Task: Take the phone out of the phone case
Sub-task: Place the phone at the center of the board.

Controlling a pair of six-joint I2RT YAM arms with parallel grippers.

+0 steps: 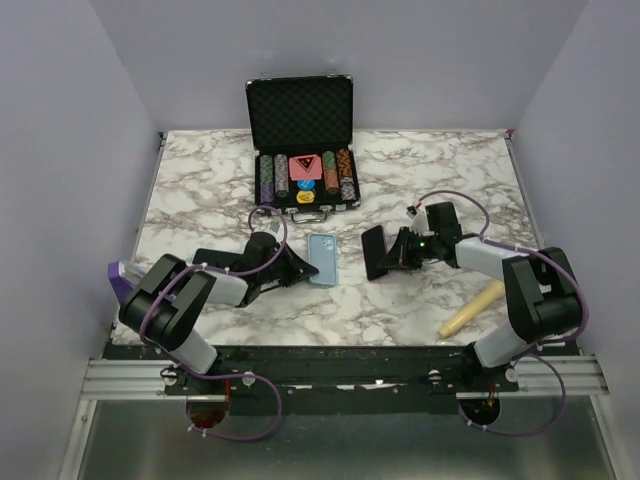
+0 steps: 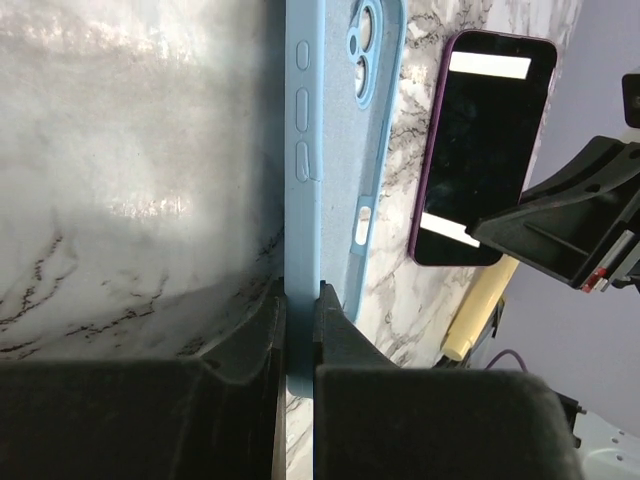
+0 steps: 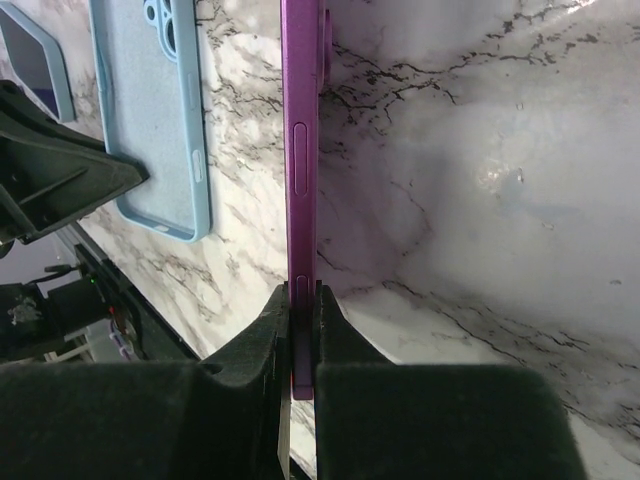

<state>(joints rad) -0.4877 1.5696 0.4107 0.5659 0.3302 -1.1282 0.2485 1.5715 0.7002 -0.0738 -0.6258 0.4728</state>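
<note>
Two separate pieces show here. The purple phone (image 2: 485, 140) is bare and out of the light blue phone case (image 3: 155, 110), with a strip of marble table (image 1: 200, 200) between them. The phone sits right of the case, pinched across its thickness at one end by the right gripper (image 3: 302, 295), whose fingers are clamped tight on it. It stands tilted with its dark screen turned toward the case, and whether its lower edge touches the table cannot be told.

The case lies near the middle of the table with its hollow side showing. The left gripper (image 2: 300, 300) is clenched on one end of it, one finger on each face. Judging from this, each arm grips its own piece by a thin end so the two could be drawn apart in opposite directions, and the separation looks done. What seems left is setting both down.

Further out, an open poker chip case (image 1: 301, 140) stands at the back of the table, well apart from the work. A pale wooden rod (image 1: 472, 308) lies near the right arm's base, clear of the phone.
</note>
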